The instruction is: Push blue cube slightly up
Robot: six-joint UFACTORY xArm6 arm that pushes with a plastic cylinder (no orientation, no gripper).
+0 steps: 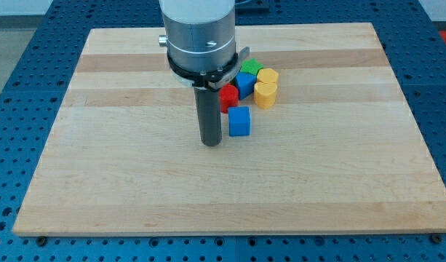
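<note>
My tip (211, 143) rested on the wooden board (121, 175), just to the view's left of the blue cube (239, 121) and a little lower, apart from it by a narrow gap; the rod held nothing. The blue cube sat alone below a tight cluster: a red block (228, 96), a second blue block (245, 82), a green block (252, 68), a yellow heart-shaped block (264, 94) and another yellow block (268, 76).

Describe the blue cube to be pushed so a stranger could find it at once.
On the wooden board, find the cluster of coloured blocks right of the dark rod. The blue cube sits lowest in the view, just right of my tip. Unlike the other blue block up among the cluster, it stands alone below the red block.
</note>
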